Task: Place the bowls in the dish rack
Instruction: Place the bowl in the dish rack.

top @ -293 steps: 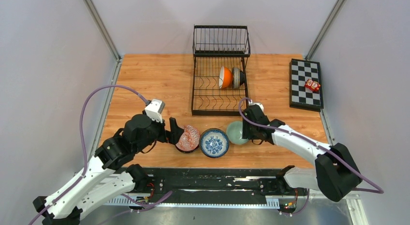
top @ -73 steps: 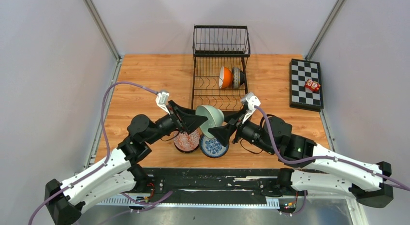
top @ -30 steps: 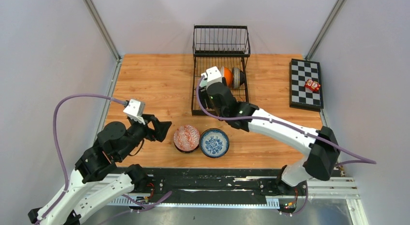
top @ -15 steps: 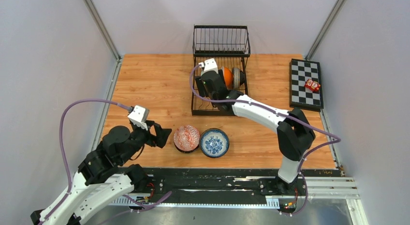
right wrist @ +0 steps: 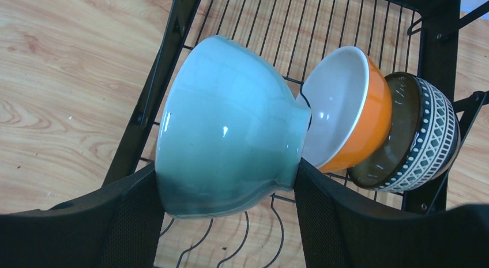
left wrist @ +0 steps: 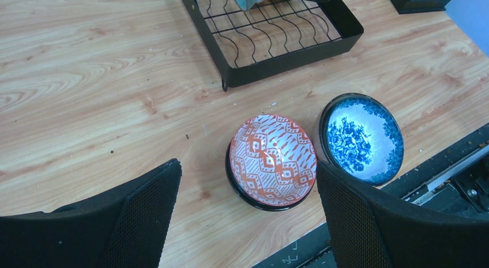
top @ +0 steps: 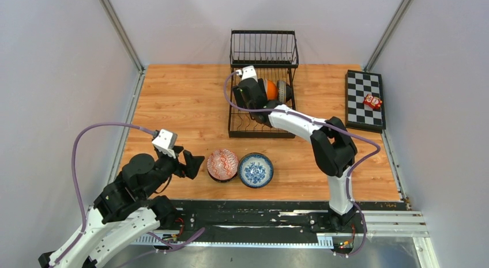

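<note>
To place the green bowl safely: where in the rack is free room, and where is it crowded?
Free: in the dish rack, the slots between its near rail and the orange bowl; the table left of it. Crowded: the far right slots, where that bowl sits against the dark patterned bowl.

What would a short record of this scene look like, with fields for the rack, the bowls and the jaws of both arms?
Rack: black wire, far side of the table
In rack: orange bowl, dark patterned bowl, both on edge
On table: red-patterned bowl, blue floral bowl, side by side, upright
Right jaws: closed on green bowl, held tilted over the rack's lower tray
Left jaws: open, empty, above the table near the red-patterned bowl
</note>
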Tool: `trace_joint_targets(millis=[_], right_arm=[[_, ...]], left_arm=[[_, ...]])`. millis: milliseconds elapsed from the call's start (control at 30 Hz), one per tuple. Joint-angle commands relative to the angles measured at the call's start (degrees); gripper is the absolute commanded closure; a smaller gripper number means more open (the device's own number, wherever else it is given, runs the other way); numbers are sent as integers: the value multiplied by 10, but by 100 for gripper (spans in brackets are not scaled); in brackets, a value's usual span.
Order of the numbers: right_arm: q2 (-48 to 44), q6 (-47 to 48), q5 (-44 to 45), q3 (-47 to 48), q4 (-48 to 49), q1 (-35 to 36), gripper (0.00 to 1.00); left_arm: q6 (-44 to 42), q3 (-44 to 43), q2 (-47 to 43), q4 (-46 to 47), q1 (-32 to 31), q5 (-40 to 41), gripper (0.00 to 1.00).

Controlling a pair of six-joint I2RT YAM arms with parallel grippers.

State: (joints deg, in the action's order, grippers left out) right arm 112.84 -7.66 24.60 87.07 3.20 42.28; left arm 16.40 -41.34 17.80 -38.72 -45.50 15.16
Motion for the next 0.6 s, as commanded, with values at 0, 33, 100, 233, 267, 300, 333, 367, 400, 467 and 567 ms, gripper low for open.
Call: trace_joint_targets(millis=[0, 33, 100, 233, 267, 300, 333, 367, 400, 467, 567], right_arm=[[21, 8, -1, 40, 44, -17, 97], [28, 8, -3, 46, 44, -20, 97], [41, 8, -3, 54, 44, -24, 98], [64, 10, -6, 75, 43, -33, 97], [68, 13, -5, 80, 43, -35, 97], [72, 15, -4, 84, 43, -36, 97], [77, 16, -3, 88, 42, -37, 97], [80, 16, -3, 91, 41, -38, 97], [84, 16, -3, 93, 39, -39, 97], [89, 16, -3, 96, 37, -40, 97], [94, 13, -5, 95, 36, -42, 97]], left_arm=[[-7, 5, 6, 9, 2, 2, 12], [-7, 6, 6, 10, 2, 1, 12], [-8, 6, 6, 12, 2, -1, 11], [-9, 7, 7, 13, 2, -3, 11], [-9, 7, 7, 12, 2, -3, 11], [-10, 7, 8, 13, 2, -3, 11], [-9, 8, 8, 13, 2, -3, 11], [-10, 8, 8, 14, 2, -4, 11], [-10, 8, 9, 14, 2, -5, 11], [-11, 8, 11, 15, 2, -6, 11], [-12, 8, 12, 15, 2, -7, 10]])
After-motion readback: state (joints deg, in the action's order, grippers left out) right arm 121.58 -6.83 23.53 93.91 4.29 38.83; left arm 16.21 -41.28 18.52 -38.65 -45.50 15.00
